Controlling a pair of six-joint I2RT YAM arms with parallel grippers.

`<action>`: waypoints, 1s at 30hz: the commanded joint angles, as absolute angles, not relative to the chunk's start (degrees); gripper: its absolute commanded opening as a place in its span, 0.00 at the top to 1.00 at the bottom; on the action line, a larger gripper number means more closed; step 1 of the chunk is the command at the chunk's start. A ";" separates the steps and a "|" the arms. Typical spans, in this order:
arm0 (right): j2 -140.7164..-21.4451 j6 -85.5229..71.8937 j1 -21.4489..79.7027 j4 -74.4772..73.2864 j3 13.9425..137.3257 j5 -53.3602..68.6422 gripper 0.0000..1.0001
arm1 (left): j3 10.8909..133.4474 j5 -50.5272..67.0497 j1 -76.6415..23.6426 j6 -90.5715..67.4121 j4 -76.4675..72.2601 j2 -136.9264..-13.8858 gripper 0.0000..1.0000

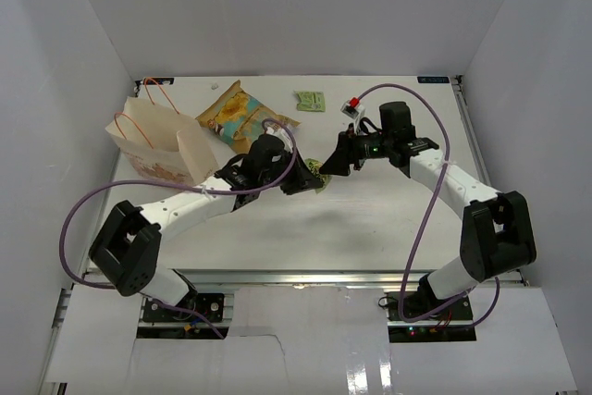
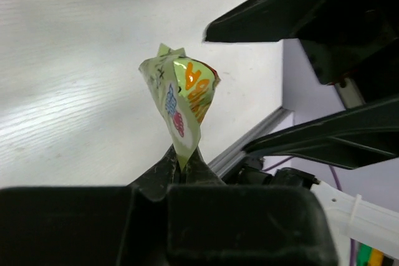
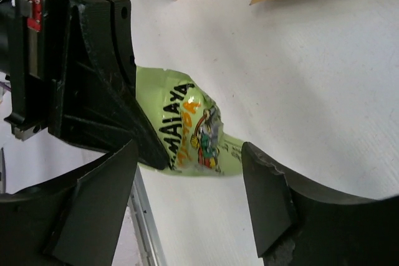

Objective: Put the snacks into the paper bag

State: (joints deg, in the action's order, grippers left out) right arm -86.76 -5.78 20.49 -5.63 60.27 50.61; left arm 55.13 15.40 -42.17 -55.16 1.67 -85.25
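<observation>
Pinching the green sachet [image 2: 181,101] by its lower edge, our left gripper [image 2: 182,165] has its fingers pressed together on the foil. The packet sticks up out of them, crumpled, above the table [image 1: 370,219]. Our right gripper [image 3: 190,185] faces it with fingers spread, one on each side of the sachet and, as far as we can tell, touching neither face.

We judge this a thin hold on one edge only, so the right arm should draw straight back along its own line rather than sweep sideways, or a finger may snag the packet and tug it loose.

Farther out, the paper bag [image 1: 153,141] stands at the table's left with its mouth open, and the large chip bag [image 1: 242,116] lies just beside it. We would carry the sachet left over the chip bag, high enough to clear the rim and the orange handles [image 1: 159,92]. We would part the fingers only once the packet hangs inside the mouth.
</observation>
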 commanded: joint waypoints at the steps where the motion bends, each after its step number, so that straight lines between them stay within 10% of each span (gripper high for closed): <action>1: -83.76 -2.73 20.48 -5.71 64.33 50.10 0.26 | 58.62 7.58 -41.23 -48.44 16.12 -78.59 1.00; 16: -82.97 4.13 18.37 -7.73 65.66 47.20 0.21 | 90.34 -23.38 -27.53 -34.64 63.35 -64.95 1.00; 30: -82.88 5.18 18.11 -8.88 65.48 45.53 0.21 | 98.00 -22.95 -6.26 -21.98 62.15 -75.93 1.00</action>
State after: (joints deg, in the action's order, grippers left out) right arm -83.88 3.77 18.37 -8.40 65.06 45.95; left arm 98.04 -24.12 -9.89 -26.30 63.83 -75.61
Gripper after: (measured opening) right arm 0.792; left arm 0.008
